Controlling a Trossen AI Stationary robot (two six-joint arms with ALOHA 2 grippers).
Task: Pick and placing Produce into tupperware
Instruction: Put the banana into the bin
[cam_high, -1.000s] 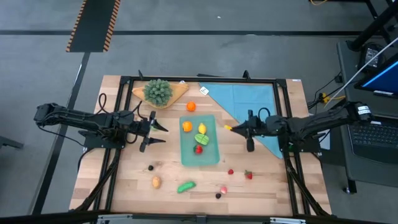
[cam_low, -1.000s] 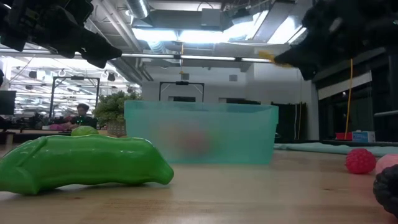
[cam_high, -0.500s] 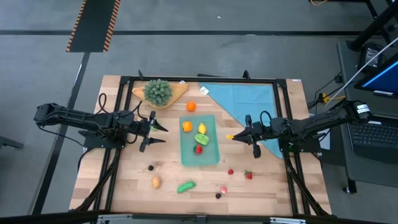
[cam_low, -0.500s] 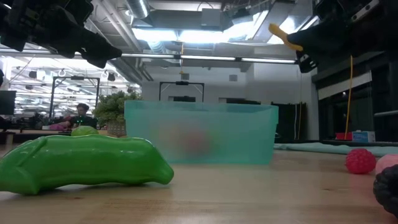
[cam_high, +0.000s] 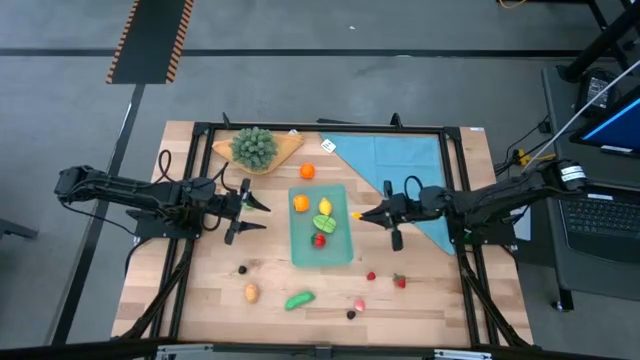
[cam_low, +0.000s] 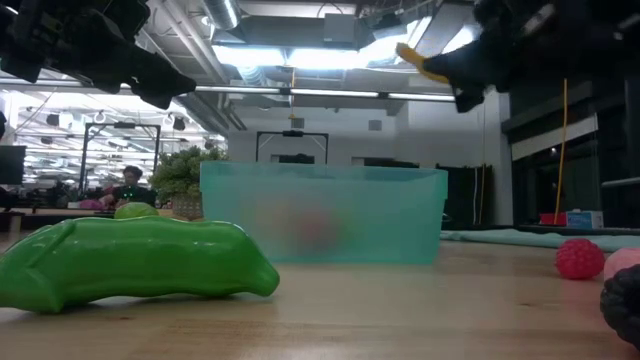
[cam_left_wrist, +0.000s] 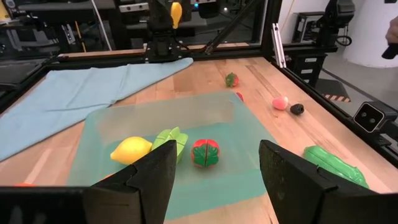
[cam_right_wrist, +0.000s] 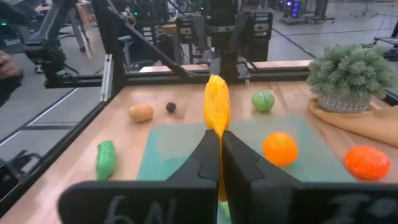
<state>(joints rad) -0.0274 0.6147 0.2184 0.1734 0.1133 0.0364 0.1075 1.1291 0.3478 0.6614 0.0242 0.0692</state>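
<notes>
I find one set of markings that comes close to legible: pale characters on the dark block at the base of my right gripper's fingers (cam_right_wrist: 219, 163), seen in the right wrist view. They appear inverted or mirrored, roughly "6N" on one side and "I" on the other; I cannot confirm the reading. A small white tag (cam_high: 328, 146) on the desk carries dark marks too small to read. I see no other text, brand, number or sign that can be read in any view.
</notes>
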